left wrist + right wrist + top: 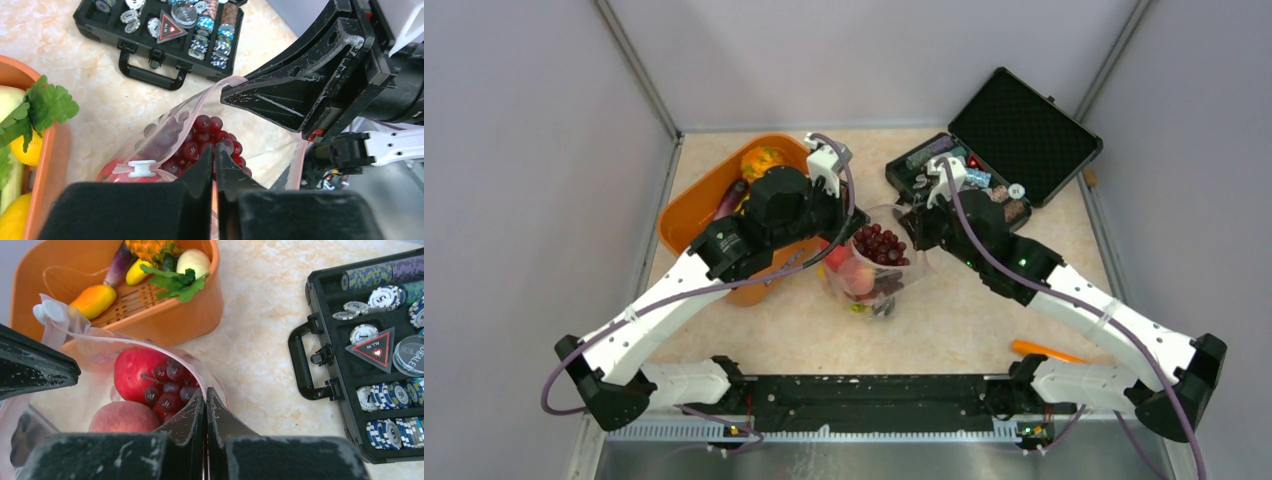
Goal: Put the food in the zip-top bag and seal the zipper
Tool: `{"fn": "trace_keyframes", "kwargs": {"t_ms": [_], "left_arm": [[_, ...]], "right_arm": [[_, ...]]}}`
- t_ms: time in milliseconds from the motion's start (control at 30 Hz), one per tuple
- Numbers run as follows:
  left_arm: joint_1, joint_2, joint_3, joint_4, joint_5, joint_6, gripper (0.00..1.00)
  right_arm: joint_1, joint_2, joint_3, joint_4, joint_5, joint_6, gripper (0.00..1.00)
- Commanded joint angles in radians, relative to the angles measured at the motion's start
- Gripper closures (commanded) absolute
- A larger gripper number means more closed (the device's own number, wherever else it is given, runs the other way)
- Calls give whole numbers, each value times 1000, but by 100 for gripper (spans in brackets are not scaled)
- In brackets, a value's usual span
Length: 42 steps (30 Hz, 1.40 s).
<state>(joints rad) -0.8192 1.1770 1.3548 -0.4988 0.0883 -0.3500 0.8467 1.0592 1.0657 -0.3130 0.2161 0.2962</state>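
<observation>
**Both grippers pinching the bag rim, zip comes next**

Far left, the orange plastic basket [686, 215] has smooth toy veg in it, so I reckon loading isn't finished. My left gripper [216, 155] is clenched on the rim of the clear, crinkly zip-top bag [869, 275]. The bag sits mid-surface [964, 320] between the arms, holding glossy purple grapes [200, 135] and a red apple [131, 372]. The white slider tab [134, 168] is at that end. The film's thin and floppy, so I'd keep the pink zipper strip [200, 102] taut, no yanking. The right gripper [205, 392] is clamped on the opposite rim. I'm ignoring the black hard case [1014, 140] far right.
</observation>
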Motion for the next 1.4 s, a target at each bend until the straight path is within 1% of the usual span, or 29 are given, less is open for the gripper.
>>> {"fn": "trace_keyframes", "kwargs": {"t_ms": [0,33,67,100,133,167,233,300,367,400,467,533,600,700,800,933,1000,1033,1133,1233,1367], "left_arm": [[0,-4,-12,57,-37,-20,82],[0,-9,-3,49,-47,-14,64],[0,-19,-1,46,-55,-5,49],[0,-36,-6,48,-68,-1,33],[0,-57,-15,54,-77,4,22],[0,-84,-24,61,-103,13,16],[1,-138,-39,77,-103,35,3],[2,-183,-40,85,-59,70,1],[1,-219,-41,77,-47,103,1],[0,-235,-45,64,-67,118,1],[2,-259,-55,32,-174,136,1],[6,-265,-58,-16,-242,161,1],[12,-274,-73,-42,-273,168,1],[18,-286,-119,-32,-298,116,1],[21,-275,-150,-14,-254,66,1],[21,-252,-174,23,-176,-64,1],[22,-251,-205,79,-108,-145,1],[20,-253,-224,142,-40,-174,1],[20,-243,-248,206,44,-250,1],[20,-203,-233,181,21,-255,2],[17,-139,-182,86,-10,-224,10]], "right_arm": [[-4,15,20,49,4,-12,100],[-5,10,10,69,4,-11,100],[-3,6,4,81,9,-14,100],[-4,4,3,86,12,-26,100],[-4,6,3,87,22,-38,100],[-6,9,5,88,33,-53,100],[-10,21,6,83,41,-76,100],[-13,36,9,82,41,-90,100],[-15,46,6,89,23,-108,100],[-16,52,7,90,16,-116,100],[-15,52,7,94,7,-125,100],[-18,47,4,96,5,-131,100],[-21,40,9,87,2,-119,100],[-30,25,9,87,0,-81,100],[-32,-1,10,88,-16,-48,100],[-31,-49,7,89,-12,18,100],[-32,-71,-11,110,-30,74,100],[-32,-80,-24,126,-53,96,100],[-32,-90,-61,168,-95,156,100],[-32,-91,-93,211,-143,195,100],[-32,-90,-105,232,-130,231,100]]}}
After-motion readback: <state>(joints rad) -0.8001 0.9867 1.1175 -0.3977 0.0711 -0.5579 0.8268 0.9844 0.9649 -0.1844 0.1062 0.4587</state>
